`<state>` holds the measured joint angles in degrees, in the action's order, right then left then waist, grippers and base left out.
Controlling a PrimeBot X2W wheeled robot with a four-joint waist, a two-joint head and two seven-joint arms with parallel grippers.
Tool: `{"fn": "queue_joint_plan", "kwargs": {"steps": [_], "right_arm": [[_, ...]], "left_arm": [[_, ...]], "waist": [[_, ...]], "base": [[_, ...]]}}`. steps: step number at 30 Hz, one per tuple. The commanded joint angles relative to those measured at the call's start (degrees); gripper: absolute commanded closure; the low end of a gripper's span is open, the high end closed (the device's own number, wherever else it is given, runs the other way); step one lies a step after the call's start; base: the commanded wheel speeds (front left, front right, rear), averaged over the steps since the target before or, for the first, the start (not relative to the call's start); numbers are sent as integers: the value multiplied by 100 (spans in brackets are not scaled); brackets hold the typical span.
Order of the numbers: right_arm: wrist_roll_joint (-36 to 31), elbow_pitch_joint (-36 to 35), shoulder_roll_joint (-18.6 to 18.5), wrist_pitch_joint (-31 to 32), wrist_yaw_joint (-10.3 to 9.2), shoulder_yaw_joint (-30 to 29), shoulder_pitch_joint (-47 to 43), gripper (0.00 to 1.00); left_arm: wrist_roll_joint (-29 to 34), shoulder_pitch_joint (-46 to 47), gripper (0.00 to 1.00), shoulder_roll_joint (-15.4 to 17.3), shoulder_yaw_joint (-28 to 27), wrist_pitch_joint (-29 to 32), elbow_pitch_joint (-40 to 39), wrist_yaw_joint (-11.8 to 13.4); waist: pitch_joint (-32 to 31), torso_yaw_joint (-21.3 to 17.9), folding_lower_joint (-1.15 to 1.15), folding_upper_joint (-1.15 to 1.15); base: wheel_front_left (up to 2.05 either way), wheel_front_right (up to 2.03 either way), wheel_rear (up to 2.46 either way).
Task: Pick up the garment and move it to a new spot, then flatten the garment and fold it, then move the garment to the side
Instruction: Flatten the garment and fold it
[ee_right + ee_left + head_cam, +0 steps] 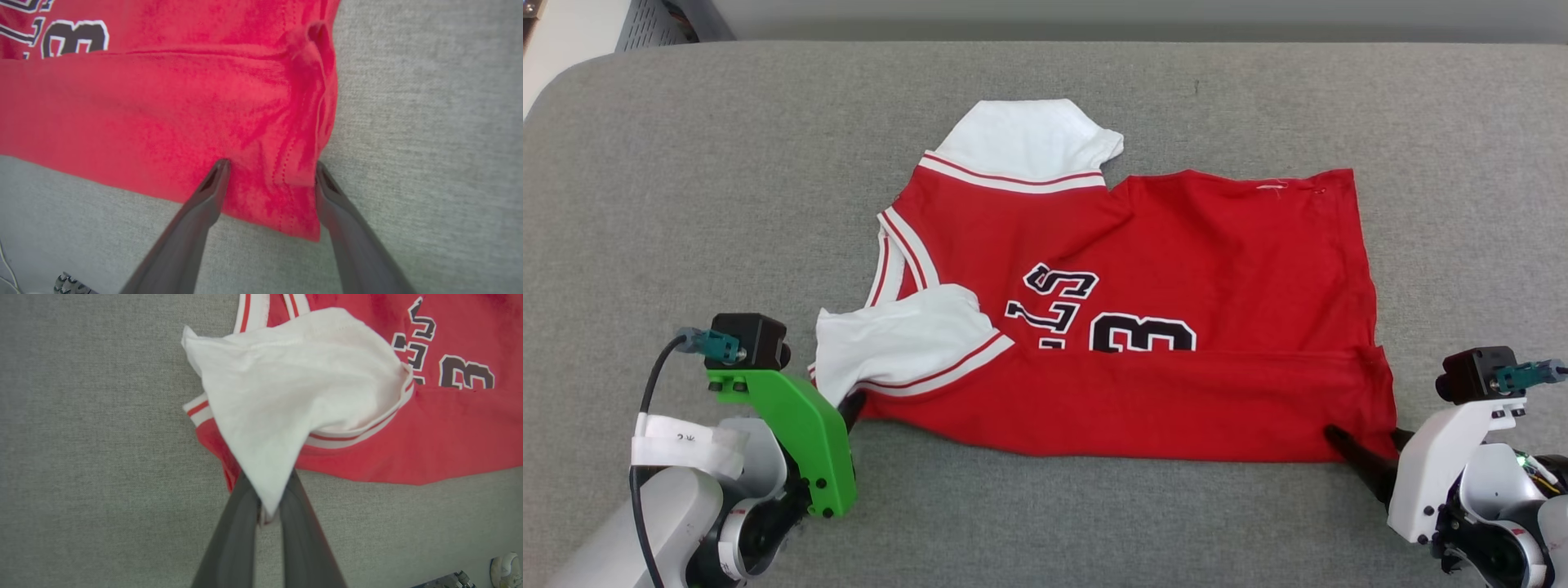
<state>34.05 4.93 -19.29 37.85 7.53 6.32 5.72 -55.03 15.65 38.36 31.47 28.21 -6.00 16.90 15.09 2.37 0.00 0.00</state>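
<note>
Head view: garment [1143,269] lies mid-way across the grey padded surface [686,163], neck end toward my left, hem toward my right. The front faces up. The near long edge is folded over onto the front in a plain red band that covers the lower part of the black print. The far white sleeve [1029,139] lies flat on the surface beyond the body. The near white sleeve [898,343] is bunched at the near-left corner of the shirt.

Left gripper [852,406]: at the near-left corner, tips tucked in under the bunched sleeve. In the left wrist view the left gripper [269,494] has its fingers drawn together on the point of the near white sleeve [294,388], the cloth pinched between them and rising in a cone away from the tips. The red body [449,428] lies flat beyond it.

Right gripper [1362,434]: at the near-right hem corner. In the right wrist view the right gripper [272,164] has its fingers spread wide, with the stitched corner of the hem [294,192] lying between them. One fingertip rests at the red cloth, the other just beside the side edge. Nothing is clamped.
</note>
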Motion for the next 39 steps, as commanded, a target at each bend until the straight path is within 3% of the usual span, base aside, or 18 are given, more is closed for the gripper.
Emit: {"fn": "queue_joint_plan", "kwargs": {"steps": [1,3,16,28,39], "right_arm": [[53,242,79,192,-4,230,-16,51],[68,277,89,204,-4,276,-3,100],[161,253,-130,85,-4,463,-59,100],[404,99,-252,152,-4,641,-728,100],[350,-311,-175,413,-4,359,-1475,100]], "left_arm": [[52,-35,100,-8,7,-51,32,11],[45,-47,100,-15,9,-62,54,7],[-30,-489,100,64,100,-135,16,-29],[-350,-1677,100,299,64,-232,-339,299],[-598,-2292,100,465,-81,-309,-561,476]], "waist": [[21,14,0,0],[-10,9,0,0],[-755,-63,0,0],[-1550,-66,0,0],[-1643,-14,0,0]], "base": [[0,0,0],[0,0,0],[0,0,0],[0,0,0],[0,0,0]]}}
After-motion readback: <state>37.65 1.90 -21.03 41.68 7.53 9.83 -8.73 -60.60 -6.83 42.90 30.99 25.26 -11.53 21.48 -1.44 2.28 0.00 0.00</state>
